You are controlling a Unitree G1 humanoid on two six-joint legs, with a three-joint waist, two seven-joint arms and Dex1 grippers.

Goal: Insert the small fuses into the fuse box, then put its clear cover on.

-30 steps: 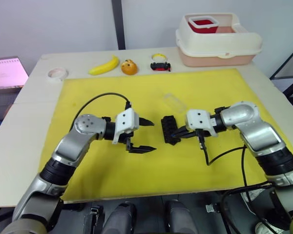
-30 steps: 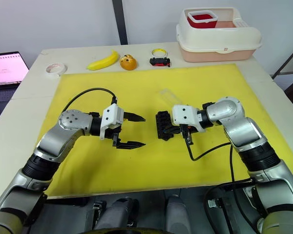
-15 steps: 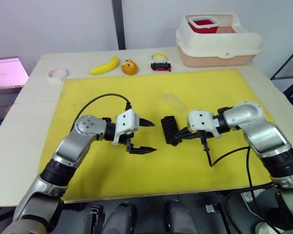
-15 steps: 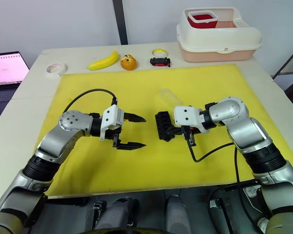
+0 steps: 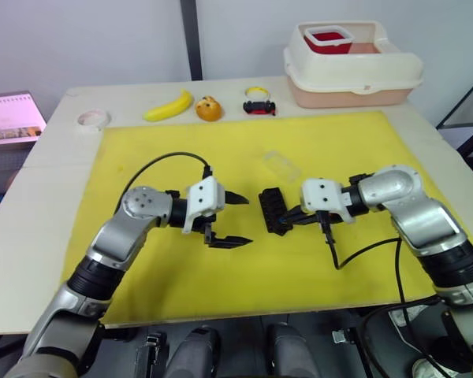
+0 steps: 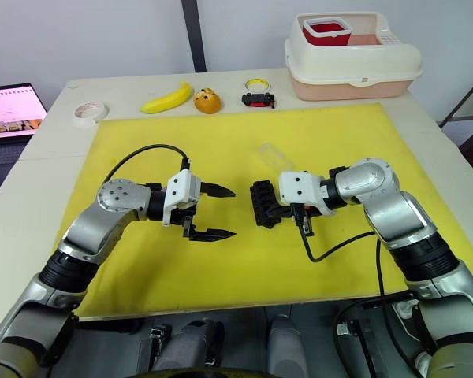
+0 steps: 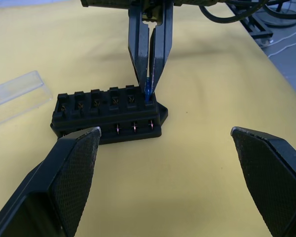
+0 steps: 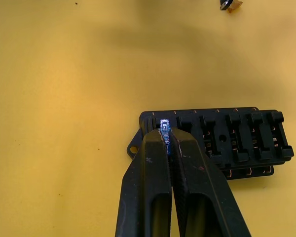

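The black fuse box (image 7: 108, 113) lies mid-mat on the yellow mat (image 5: 339, 142). My right gripper (image 8: 164, 129) is shut on a small blue fuse (image 7: 147, 91), its tip pressed at the end slot of the box's back row. The box also shows in the head view as fuse box (image 5: 274, 210), with the right gripper (image 5: 288, 220) at its right side. My left gripper (image 5: 248, 220) hangs open just left of the box, holding nothing. The clear cover (image 5: 281, 164) lies flat on the mat just behind the box.
Along the table's back edge are a white tape roll (image 5: 92, 119), a banana (image 5: 169, 105), an orange fruit (image 5: 209, 108) and a small black-red item (image 5: 258, 105). A cream lidded bin (image 5: 351, 67) stands back right. A laptop (image 5: 12, 118) sits at the far left.
Almost nothing: my right wrist wobbles slightly at the fuse box, and the left arm stays where it was.
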